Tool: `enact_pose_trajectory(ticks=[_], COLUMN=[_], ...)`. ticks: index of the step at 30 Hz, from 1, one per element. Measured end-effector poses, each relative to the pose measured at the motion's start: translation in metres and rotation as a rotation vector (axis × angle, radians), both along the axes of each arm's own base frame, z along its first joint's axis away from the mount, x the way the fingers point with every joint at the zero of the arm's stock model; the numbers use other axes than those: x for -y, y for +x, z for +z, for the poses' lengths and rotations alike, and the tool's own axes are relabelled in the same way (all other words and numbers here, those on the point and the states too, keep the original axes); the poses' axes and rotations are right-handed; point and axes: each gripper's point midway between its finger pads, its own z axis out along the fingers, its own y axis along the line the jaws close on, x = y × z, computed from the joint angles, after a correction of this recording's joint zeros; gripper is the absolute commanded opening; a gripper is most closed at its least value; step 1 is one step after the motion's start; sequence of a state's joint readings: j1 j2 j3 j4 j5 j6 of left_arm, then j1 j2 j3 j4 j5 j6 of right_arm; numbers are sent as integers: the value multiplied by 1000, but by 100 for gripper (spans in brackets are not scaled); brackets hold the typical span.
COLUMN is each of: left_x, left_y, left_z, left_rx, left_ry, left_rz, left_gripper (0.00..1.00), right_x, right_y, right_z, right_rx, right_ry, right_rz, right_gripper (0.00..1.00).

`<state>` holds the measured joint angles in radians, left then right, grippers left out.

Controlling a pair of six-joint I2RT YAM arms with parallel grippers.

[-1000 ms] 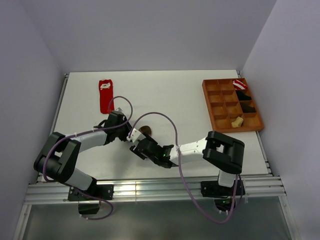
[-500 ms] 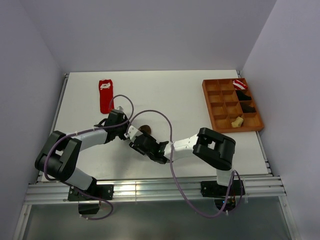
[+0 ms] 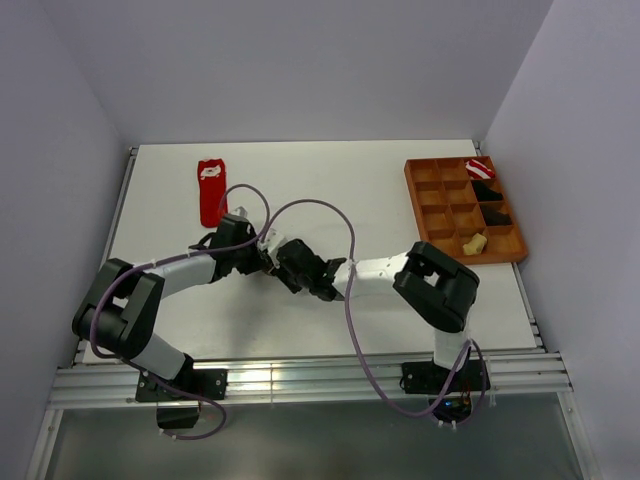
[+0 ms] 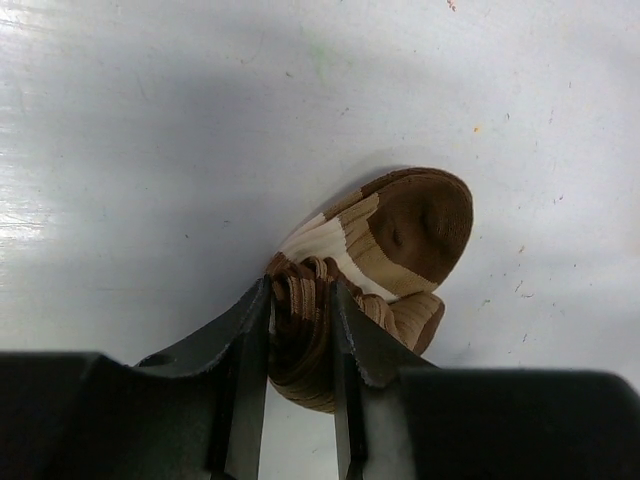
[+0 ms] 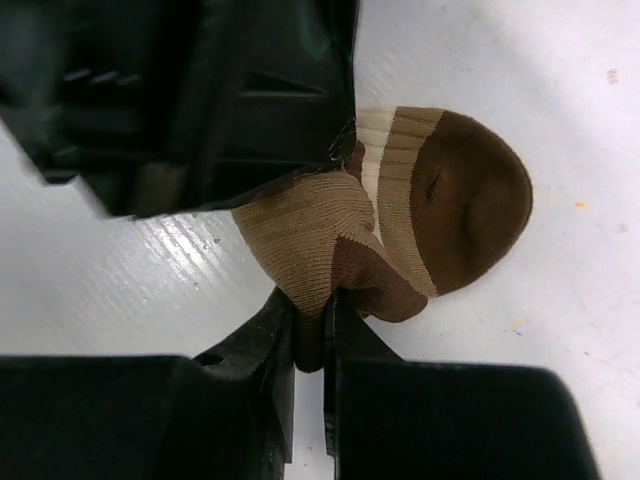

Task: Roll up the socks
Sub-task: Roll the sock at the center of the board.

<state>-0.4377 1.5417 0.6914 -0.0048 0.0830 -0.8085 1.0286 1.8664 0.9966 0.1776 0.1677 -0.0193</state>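
Between the fingertips of the right gripper [image 5: 308, 315], in its own wrist view, a fold of tan ribbing from the striped sock [image 5: 450, 200] is now clamped. The jaws have just snapped together and stand almost touching, with only cloth between them. The sock lies bunched on the white table [image 5: 560, 330], its dark brown rounded end pointing away. The black body of the left gripper [image 5: 200, 90] crowds in from above, right against the same bundle.

From the left wrist, the left gripper [image 4: 300, 305] pinches a thick wad of gathered stripes at the sock's near end, its jaws partly closed around the cloth. The brown end rests flat on the table beyond. With both tools now gripping the one sock, the roll looks ready to be tightened or turned over on itself, one side anchoring while the other wraps. That is a judgement; the roll appears loose and unfinished.

From the top camera, the two grippers meet a little left of the table's middle and hide the striped sock beneath them. The red sock [image 3: 211, 190] lies flat and unrolled near the far left corner, well apart. The tray [image 3: 415, 200] sits at the right with rolled bundles [image 3: 479, 168] in its compartments.

Against the frame a second ago, the right forearm has swung farther in toward the left wrist and its elbow has shifted. The small brown patch of sock that showed between the tools is now covered. The red sock and tray have not moved.
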Motion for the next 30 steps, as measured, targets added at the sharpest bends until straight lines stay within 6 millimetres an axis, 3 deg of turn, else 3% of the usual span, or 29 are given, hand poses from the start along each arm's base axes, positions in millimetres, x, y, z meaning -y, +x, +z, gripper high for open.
enact_pose_trajectory(ticks=[3,6,13,18,30], left_x=[-1,-5,-16,-27,-56], left_y=[1,-2,-11,-22,-47], left_z=[1,0,4,17,41], left_rx=[7,-1,19,67,167], left_ry=[9,27,40,21,-89], left_rz=[-3,1,44,101,317], left_gripper=[48,53,55,61,68], right_x=[-1,-3,-16,-25,-30], right_y=[-1,-6,-16,-23,-28], right_z=[1,3,4,4,4], right_rx=[-124,-281,-614,-750,-847], right_ry=[59,117,243,271,267], right_rz=[9,15,26,39,34], right_gripper=[0,0,0,0,0])
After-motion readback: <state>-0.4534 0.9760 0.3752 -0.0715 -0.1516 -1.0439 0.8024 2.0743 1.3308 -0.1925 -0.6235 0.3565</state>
